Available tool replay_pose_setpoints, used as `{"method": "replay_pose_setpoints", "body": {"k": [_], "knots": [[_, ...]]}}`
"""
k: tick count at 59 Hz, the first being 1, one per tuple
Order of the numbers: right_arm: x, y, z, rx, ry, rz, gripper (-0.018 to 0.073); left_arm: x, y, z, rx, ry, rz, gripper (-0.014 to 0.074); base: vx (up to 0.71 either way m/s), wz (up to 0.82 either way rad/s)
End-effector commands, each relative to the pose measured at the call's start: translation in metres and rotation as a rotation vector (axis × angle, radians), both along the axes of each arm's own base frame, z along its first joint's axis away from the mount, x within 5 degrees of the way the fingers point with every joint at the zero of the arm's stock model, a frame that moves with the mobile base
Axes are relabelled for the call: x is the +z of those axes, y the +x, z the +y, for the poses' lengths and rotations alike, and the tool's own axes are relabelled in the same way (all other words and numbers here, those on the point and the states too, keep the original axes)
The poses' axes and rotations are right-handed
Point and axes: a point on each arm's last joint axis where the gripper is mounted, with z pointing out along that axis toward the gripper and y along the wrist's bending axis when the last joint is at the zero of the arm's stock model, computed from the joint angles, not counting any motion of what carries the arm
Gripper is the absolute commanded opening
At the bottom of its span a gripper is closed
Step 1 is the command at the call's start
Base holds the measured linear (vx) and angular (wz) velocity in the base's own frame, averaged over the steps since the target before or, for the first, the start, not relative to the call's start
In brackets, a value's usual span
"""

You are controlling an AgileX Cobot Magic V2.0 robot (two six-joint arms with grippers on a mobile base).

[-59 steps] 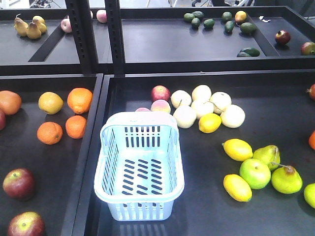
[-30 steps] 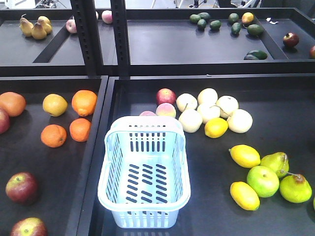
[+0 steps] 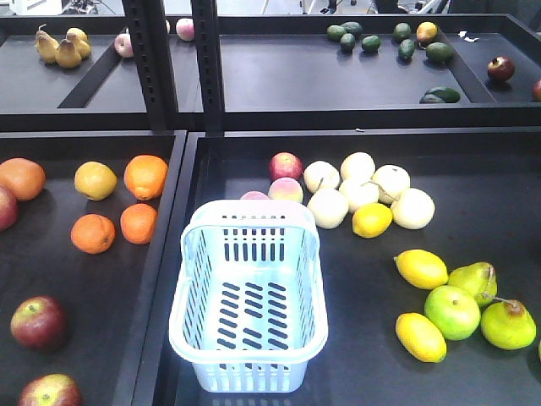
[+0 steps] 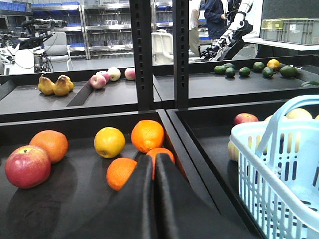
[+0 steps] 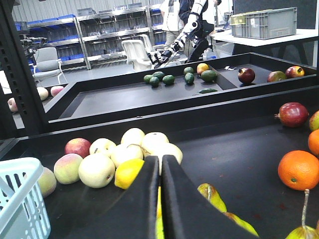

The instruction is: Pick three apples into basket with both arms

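While the left end effector and the right end effector are seen clenched on nothing, the basket is set in the right-hand tray, and the three apples are spread across the left-hand tray.

the black wide-fingered right gripper has its jaws pressed together. just behind its left finger, a yellow oval lemon touches pale cream round fruits. a pale blue slotted plastic basket sits lower left, and a round orange lies far right.
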Motion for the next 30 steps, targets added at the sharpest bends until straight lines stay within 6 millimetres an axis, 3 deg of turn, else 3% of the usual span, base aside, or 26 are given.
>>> {"method": "replay_pose_setpoints", "body": {"k": [1, 30], "knots": [[0.0029, -0.0004, 0.0008, 0.009, -0.023, -0.071, -0.0004, 0.0162, -0.0025, -0.0008, -0.011, -0.025, -0.111, -0.0006, 0.0, 0.0], [0.0029, -0.0004, 0.0008, 0.009, -0.023, -0.071, -0.0004, 0.0184, -0.0028, -0.001, -0.014, -0.031, -0.132, -0.0006, 0.0, 0.0]]}}
